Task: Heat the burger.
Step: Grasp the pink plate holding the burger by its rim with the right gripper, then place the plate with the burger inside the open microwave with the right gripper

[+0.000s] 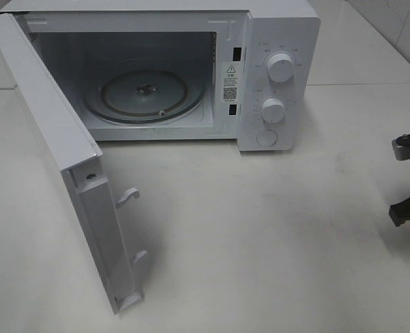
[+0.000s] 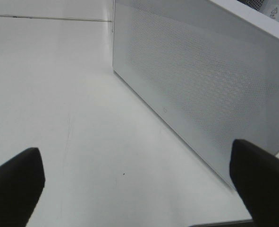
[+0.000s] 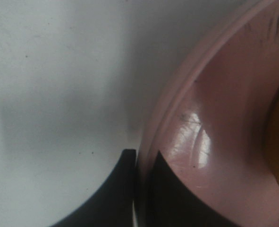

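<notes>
Right hand (image 3: 142, 163) tight on one pink plate (image 3: 210, 94).

- The burger (image 3: 278, 142) shows only as a blurred yellowish sliver at the edge of the right wrist view; bun and filling cannot be told apart.
- The plate (image 3: 210, 142) is cut off by that view's edges, with only part of its rim and inner surface showing.
- The right end effector (image 3: 141, 165) has just its fingertips in frame, dark and blurred, with the plate's rim between them.
- The right arm (image 1: 407, 208) is cut by the high view's edge; two dark pieces show.
- The left end effector (image 2: 135, 156) shows only two fingertips.
- Print round the microwave (image 1: 281, 41) knobs (image 1: 281, 68) and on its sticker (image 1: 230, 82) is too small to read.
</notes>
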`<state>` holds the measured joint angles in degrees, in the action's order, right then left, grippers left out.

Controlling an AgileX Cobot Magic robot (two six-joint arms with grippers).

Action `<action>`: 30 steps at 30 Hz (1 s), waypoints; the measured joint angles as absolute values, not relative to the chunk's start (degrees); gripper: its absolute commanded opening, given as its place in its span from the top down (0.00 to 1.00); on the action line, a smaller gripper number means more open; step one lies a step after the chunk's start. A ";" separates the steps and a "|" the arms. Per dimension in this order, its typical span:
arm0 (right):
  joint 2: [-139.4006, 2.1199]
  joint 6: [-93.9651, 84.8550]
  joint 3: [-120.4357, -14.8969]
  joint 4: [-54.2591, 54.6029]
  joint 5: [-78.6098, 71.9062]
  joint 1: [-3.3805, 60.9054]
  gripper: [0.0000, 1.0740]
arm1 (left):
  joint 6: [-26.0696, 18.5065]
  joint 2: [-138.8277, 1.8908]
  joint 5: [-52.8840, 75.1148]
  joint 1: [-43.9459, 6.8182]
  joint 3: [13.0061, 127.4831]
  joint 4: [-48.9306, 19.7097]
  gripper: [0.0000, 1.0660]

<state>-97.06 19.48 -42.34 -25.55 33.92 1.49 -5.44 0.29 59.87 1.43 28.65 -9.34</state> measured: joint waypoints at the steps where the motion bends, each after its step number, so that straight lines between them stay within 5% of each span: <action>1: -96.49 21.26 -42.28 -26.87 34.89 2.29 1.00 | -5.44 0.29 59.87 1.43 28.65 -9.34 0.06; 30: -87.49 30.31 -41.48 -37.41 47.04 19.65 1.00 | -5.44 0.29 59.87 1.43 28.65 -9.34 0.06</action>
